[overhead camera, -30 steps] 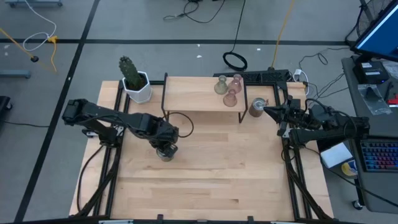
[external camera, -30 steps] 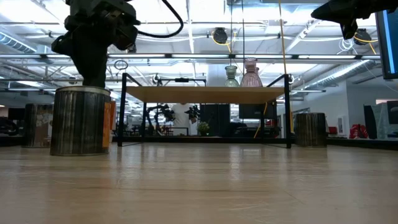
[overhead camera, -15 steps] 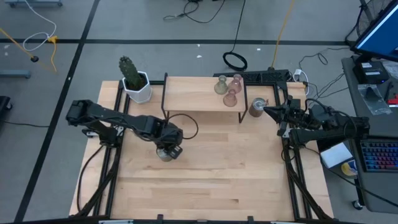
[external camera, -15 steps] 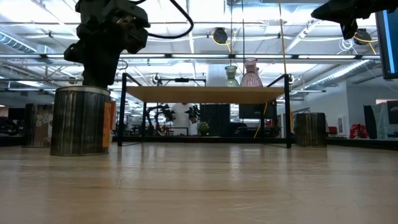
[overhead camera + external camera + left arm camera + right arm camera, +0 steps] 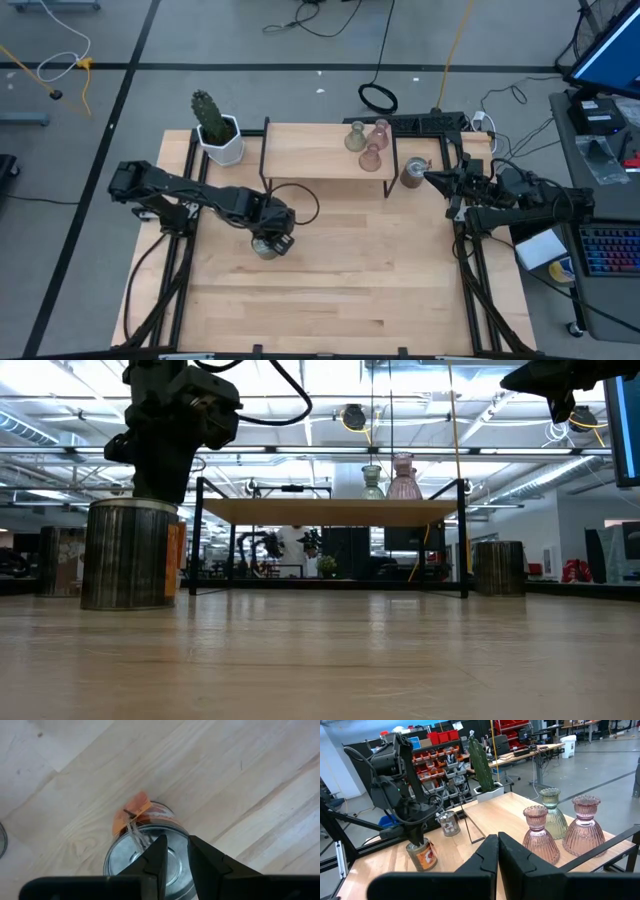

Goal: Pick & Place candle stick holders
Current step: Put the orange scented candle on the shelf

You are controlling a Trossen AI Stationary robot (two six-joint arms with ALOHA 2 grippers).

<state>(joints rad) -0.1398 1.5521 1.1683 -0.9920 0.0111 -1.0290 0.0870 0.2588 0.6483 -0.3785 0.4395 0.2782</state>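
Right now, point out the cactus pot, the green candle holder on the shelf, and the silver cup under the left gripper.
cactus pot [image 5: 222,146]: high view, white pot wall.
green candle holder [image 5: 553,820]: right wrist view, ribbed body.
silver cup [image 5: 126,555]: low view, side wall.
left gripper [image 5: 175,856]: left wrist view, between fingertips.

Over the last second the left arm swings its wrist a little toward the middle of the tabletop [image 5: 340,280], and the left claw [image 5: 174,852] still sits over the silver cup [image 5: 265,247]. Most of that shift comes early; in the last half second it barely creeps on.
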